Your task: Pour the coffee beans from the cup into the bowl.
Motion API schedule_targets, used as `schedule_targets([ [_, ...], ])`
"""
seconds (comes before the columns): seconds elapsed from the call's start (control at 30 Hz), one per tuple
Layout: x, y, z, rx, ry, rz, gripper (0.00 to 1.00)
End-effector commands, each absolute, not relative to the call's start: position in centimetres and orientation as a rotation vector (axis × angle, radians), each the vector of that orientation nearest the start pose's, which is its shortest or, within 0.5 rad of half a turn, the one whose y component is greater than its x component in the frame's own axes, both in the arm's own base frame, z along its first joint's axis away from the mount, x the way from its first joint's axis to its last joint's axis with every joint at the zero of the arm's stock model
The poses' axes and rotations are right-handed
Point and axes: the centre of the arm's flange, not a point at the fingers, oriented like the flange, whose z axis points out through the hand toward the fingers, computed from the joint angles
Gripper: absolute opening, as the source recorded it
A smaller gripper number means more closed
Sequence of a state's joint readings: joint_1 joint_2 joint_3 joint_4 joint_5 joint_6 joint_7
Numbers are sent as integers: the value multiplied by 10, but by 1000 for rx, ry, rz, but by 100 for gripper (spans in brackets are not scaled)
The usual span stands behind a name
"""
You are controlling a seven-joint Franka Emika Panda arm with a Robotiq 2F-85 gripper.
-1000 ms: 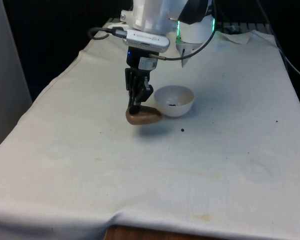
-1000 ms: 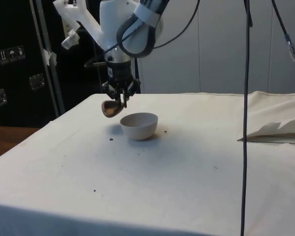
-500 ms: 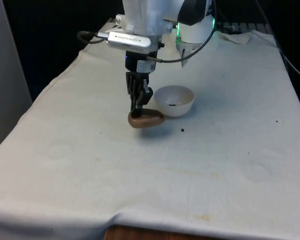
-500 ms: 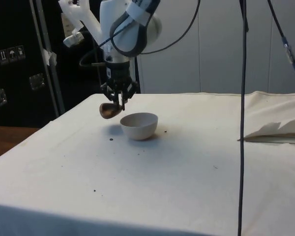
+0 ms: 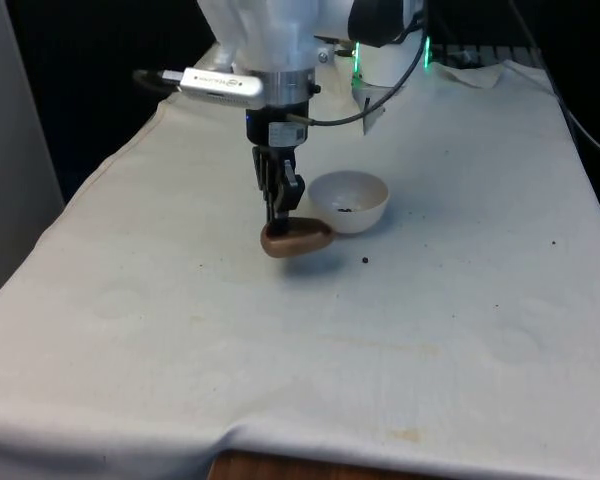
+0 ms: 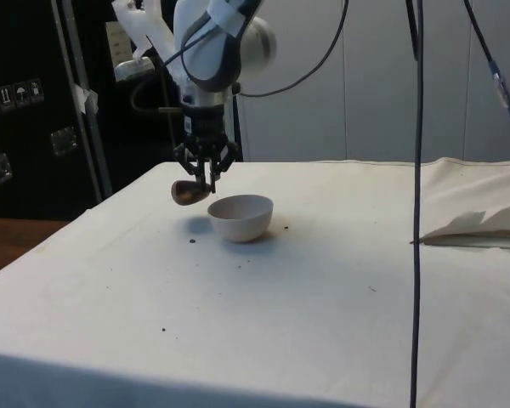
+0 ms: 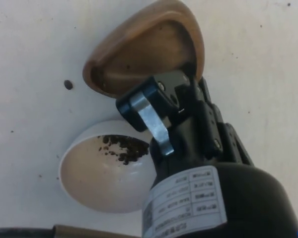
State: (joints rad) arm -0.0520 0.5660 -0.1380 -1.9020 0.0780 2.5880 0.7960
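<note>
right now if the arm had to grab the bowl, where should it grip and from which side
Probably the rim, from above. The bowl stands upright and open beside the cup, and its rounded sides offer two fingers little purchase. One finger could go inside the wall, one outside, on the side away from the cup held by the gripper, clear of the beans.

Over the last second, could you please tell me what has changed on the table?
The gripper, shut on the tipped brown cup, has carried it slightly towards the front view's right and a little nearer that camera, beside the bowl. The wrist has also turned. In the side view the cup sits marginally lower. The bowl, the beans in it and the stray bean on the cloth have not moved.
</note>
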Motion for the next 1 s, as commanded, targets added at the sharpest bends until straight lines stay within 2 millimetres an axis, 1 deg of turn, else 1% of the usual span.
schedule_targets([
  [0.0,634,-119,214,-2703,1524,-174,3],
  [0.1,634,-121,214,-2691,1526,-152,3],
  [0.13,633,-120,215,-2707,1532,-173,3],
  [0.17,635,-121,214,-2688,1524,-146,3],
  [0.37,640,-123,214,-2669,1521,-120,3],
  [0.4,638,-124,215,-2682,1526,-131,3],
  [0.47,644,-121,212,-2670,1521,-120,3],
  [0.67,648,-124,207,-2667,1522,-119,3],
  [0.73,648,-125,207,-2677,1530,-132,3],
  [0.97,649,-128,195,-2644,1519,-89,3],
])
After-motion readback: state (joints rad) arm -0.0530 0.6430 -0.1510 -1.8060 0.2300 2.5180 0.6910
